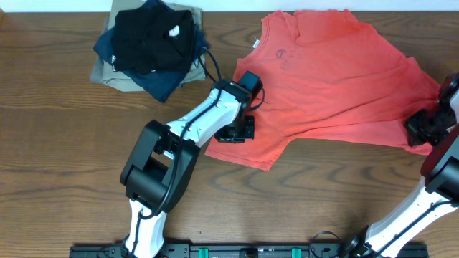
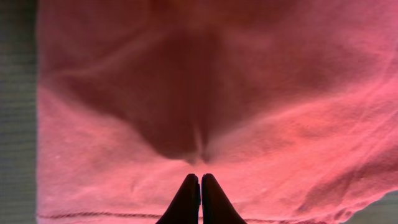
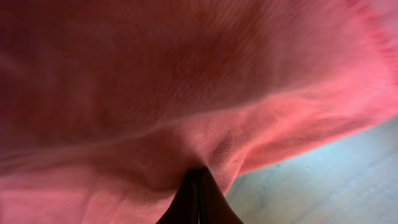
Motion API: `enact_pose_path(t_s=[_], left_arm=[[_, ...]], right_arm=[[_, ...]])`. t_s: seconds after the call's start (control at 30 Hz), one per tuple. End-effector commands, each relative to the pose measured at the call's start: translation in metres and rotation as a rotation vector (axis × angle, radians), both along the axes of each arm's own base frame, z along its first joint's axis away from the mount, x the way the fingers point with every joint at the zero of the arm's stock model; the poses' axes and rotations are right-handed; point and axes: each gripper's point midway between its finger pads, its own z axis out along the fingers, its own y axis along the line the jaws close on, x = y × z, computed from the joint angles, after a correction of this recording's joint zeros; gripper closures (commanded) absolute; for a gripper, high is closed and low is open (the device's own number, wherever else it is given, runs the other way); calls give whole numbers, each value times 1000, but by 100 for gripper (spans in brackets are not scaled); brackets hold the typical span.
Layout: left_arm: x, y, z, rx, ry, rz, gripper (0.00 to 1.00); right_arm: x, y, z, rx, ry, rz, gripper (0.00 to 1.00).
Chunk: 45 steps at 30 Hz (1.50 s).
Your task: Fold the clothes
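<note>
Red-orange cotton lay spread flat from above: the shirt (image 1: 337,79) sat just beside the pile of dark clothes (image 1: 147,50), its long axis running away from that pile across the table (image 1: 57,143). My left gripper (image 1: 235,131) was on the shirt's edge nearest the pile, and my right gripper (image 1: 419,129) was at the end farthest from it, so each arm had its own end and the cloth stretched between them. As I judged it, any fold would turn on carrying one end toward the other along that line.

From the left wrist, my jaws were clenched, tips together, with a crease of shirt (image 2: 249,93) running up to them; I read that as a pinch of fabric.

From the right wrist, my jaws were likewise clamped on a pucker of shirt (image 3: 186,81), bare table just past its edge. Only the overhead view showed how the two grips lay relative to the pile; only the wrist views showed the gathered cloth.
</note>
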Motion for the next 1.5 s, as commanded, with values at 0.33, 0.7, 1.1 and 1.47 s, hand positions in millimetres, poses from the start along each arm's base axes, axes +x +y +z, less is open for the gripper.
enact_pose_path(t_s=[0.33, 0.7, 1.1, 1.47], left_arm=[[-21, 25, -30, 60, 57, 15, 94], [-34, 63, -40, 149, 128, 141, 94], [-42, 134, 10, 381, 105, 276, 94], [-24, 157, 116, 248, -223, 393, 94]], right_arm=[[-8, -1, -7, -26, -2, 0, 99], [-9, 2, -7, -15, 2, 1, 99], [-2, 19, 9, 84, -43, 16, 99], [-8, 30, 60, 72, -99, 28, 99]])
